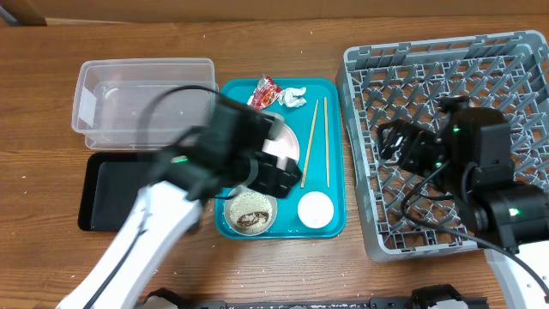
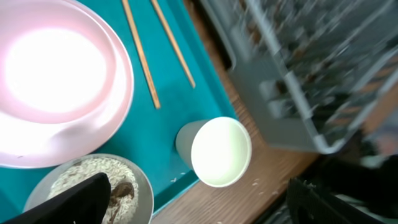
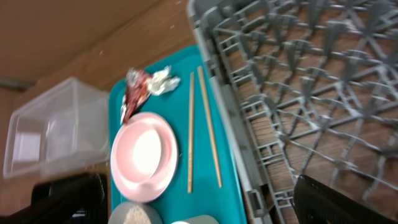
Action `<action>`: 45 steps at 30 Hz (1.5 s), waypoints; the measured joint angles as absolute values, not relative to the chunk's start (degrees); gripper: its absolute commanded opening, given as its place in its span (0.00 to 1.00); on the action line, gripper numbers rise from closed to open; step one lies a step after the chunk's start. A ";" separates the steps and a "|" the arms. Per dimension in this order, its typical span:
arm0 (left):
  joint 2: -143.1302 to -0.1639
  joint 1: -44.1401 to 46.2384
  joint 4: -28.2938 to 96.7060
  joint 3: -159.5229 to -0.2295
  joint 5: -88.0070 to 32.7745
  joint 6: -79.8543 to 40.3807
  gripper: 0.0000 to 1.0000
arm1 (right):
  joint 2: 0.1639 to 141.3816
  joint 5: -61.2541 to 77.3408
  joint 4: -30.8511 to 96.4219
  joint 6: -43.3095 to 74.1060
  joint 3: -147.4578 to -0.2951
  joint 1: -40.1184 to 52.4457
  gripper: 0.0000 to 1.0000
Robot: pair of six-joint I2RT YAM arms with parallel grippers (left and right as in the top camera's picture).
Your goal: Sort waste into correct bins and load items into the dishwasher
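The pale pink plate (image 1: 289, 144), the white bowl (image 1: 250, 210) holding rice scraps, the white cup (image 1: 315, 209), two chopsticks (image 1: 312, 137), the red wrapper (image 1: 266, 90) and the white tissue (image 1: 295, 97) lie on a teal tray. My left gripper (image 1: 276, 176) hovers open and empty over the plate's near edge, and my arm hides part of the plate. In the left wrist view the gripper (image 2: 199, 205) shows with the cup (image 2: 217, 151), bowl (image 2: 93, 186) and plate (image 2: 62, 81). My right gripper (image 1: 390, 142) hangs open and empty over the grey rack (image 1: 446, 60); it also shows in its wrist view (image 3: 199, 205).
The clear tub (image 1: 141, 103) stands left of the teal tray (image 1: 334, 112), with the black tray (image 1: 99, 193) in front of it. A few rice grains lie on the wood near the tray's front edge (image 2: 255, 182).
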State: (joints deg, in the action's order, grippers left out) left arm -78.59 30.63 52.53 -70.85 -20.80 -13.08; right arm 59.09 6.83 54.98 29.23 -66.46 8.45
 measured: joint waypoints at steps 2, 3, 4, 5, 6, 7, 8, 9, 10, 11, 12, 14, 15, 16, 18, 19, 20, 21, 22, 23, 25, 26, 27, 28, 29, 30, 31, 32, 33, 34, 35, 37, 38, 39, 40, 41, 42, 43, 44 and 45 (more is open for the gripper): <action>-83.02 34.59 51.35 -70.85 -17.93 -12.69 0.84 | 59.09 6.63 55.35 30.52 -66.46 6.59 1.00; -84.99 36.05 50.57 -70.87 -16.97 -12.40 0.81 | 59.09 6.57 55.61 30.98 -66.46 5.98 1.00; -87.24 37.41 49.84 -70.87 -16.14 -12.05 0.78 | 59.09 6.57 56.23 31.46 -66.48 5.41 1.00; -89.14 38.44 49.54 -70.87 -15.59 -11.79 0.75 | 59.09 6.59 56.73 31.66 -66.50 5.17 1.00; -91.39 39.42 49.41 -70.87 -15.05 -11.77 0.73 | 59.09 6.57 57.45 31.92 -66.50 5.04 1.00; -93.19 40.14 49.32 -70.87 -14.61 -11.62 0.70 | 59.09 6.59 57.95 31.97 -66.50 4.97 1.00; -94.96 40.75 49.32 -70.87 -14.33 -11.62 0.66 | 59.09 6.57 58.35 32.18 -66.50 4.95 1.00; -96.42 41.21 49.34 -70.87 -14.17 -11.55 0.63 | 59.09 6.57 58.67 32.27 -66.50 4.95 1.00; -97.84 41.63 49.50 -70.87 -14.00 -11.44 0.58 | 59.09 6.59 58.85 32.36 -66.50 4.95 1.00; -98.96 41.91 49.67 -70.85 -13.78 -11.44 0.49 | 59.09 6.57 58.85 32.47 -66.50 4.95 1.00; -99.90 42.02 49.80 -70.85 -13.61 -11.33 0.35 | 59.09 6.57 58.96 32.58 -66.52 4.95 1.00; -101.08 42.02 49.74 -70.85 -13.19 -11.20 0.04 | 59.09 6.57 58.92 32.62 -66.54 4.95 1.00; -101.34 41.98 49.74 -70.85 -12.71 -11.14 0.04 | 59.09 6.59 58.83 32.71 -66.54 4.95 1.00; -101.34 41.93 49.76 -70.87 -12.62 -11.33 0.04 | 59.09 6.57 58.72 32.73 -66.54 4.95 1.00; -101.34 41.65 50.87 -71.24 -12.25 -11.05 0.04 | 59.09 6.59 58.70 32.80 -66.54 4.95 1.00; -101.36 41.47 52.23 -71.81 -12.08 -11.20 0.04 | 59.09 6.59 58.63 32.80 -66.54 4.95 1.00; -101.38 41.12 54.06 -72.86 -12.12 -11.55 0.04 | 59.09 6.57 58.74 32.77 -66.59 4.95 1.00; -101.38 40.64 55.59 -74.06 -12.16 -11.84 0.04 | 59.09 6.57 58.74 32.82 -66.59 4.95 1.00; -101.38 39.94 57.01 -75.55 -12.25 -12.03 0.04 | 59.09 6.57 58.76 32.82 -66.59 4.95 1.00; -101.38 39.22 58.33 -77.14 -12.47 -12.08 0.04 | 59.09 6.57 58.94 32.82 -66.61 4.95 1.00; -101.38 36.80 61.19 -81.08 -14.90 -12.05 0.04 | 59.09 6.61 59.44 32.80 -66.63 4.95 1.00; -101.38 35.24 62.08 -82.98 -17.06 -11.90 0.04 | 59.09 6.57 59.68 32.82 -66.65 4.95 1.00; -101.36 33.39 62.26 -84.64 -19.59 -11.53 0.04 | 59.09 6.59 59.72 32.77 -66.65 4.95 1.00; -101.36 31.03 62.26 -86.19 -23.64 -10.59 0.04 | 59.09 6.68 59.83 32.67 -66.65 4.93 1.00; -101.36 28.77 62.13 -87.29 -27.68 -9.76 0.04 | 59.09 7.33 59.64 31.92 -66.65 4.91 0.99; -101.36 26.70 61.80 -87.92 -31.53 -8.71 0.04 | 59.09 8.75 59.11 30.72 -66.65 4.91 0.96; -101.34 23.33 60.86 -88.55 -37.95 -7.46 0.04 | 59.09 10.79 58.08 28.82 -66.65 4.91 0.94; -101.34 20.32 60.07 -88.75 -43.83 -6.52 0.04 | 59.09 14.33 56.62 26.22 -66.67 4.89 0.93; -101.34 18.59 59.88 -88.77 -47.46 -5.85 0.04 | 59.09 17.89 55.18 23.70 -66.67 4.86 0.90; -101.34 16.12 59.72 -88.79 -52.34 -5.23 0.04 | 59.11 20.91 53.95 21.67 -66.70 4.89 0.90; -101.34 14.41 59.68 -88.79 -56.18 -4.64 0.04 | 59.09 24.47 52.34 19.99 -66.74 4.86 0.90; -101.34 12.12 59.61 -88.79 -63.22 -3.92 0.04 | 59.13 31.51 48.73 17.37 -66.78 4.91 0.90; -101.34 11.55 59.59 -88.79 -66.17 -3.75 0.04 | 59.24 35.00 47.16 16.27 -66.78 4.93 0.90; -101.34 11.31 59.59 -88.79 -68.97 -3.51 0.04 | 59.42 37.32 46.09 15.66 -66.81 5.04 0.90; -101.34 11.25 59.59 -88.79 -71.66 -3.11 0.04 | 59.68 40.07 44.73 14.96 -66.83 5.26 0.90; -101.34 11.27 59.59 -88.79 -74.28 -2.76 0.04 | 60.12 42.28 43.64 14.50 -66.87 5.54 0.89; -101.34 11.38 59.59 -88.79 -76.58 -2.52 0.04 | 60.64 44.56 42.39 14.11 -66.87 6.15 0.89; -101.34 11.51 59.55 -88.82 -78.70 -2.35 0.04 | 61.21 46.33 41.32 13.78 -66.87 6.76 0.89; -101.34 11.66 59.51 -88.82 -80.55 -2.28 0.04 | 61.82 48.05 40.27 13.50 -66.87 7.51 0.88; -101.34 11.88 59.40 -88.82 -81.97 -2.09 0.04 | 62.46 49.65 39.46 13.37 -66.87 8.34 0.87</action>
State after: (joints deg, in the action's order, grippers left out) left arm -101.34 11.88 59.40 -88.82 -81.97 -2.09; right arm 62.46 49.65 39.46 13.37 -66.87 8.34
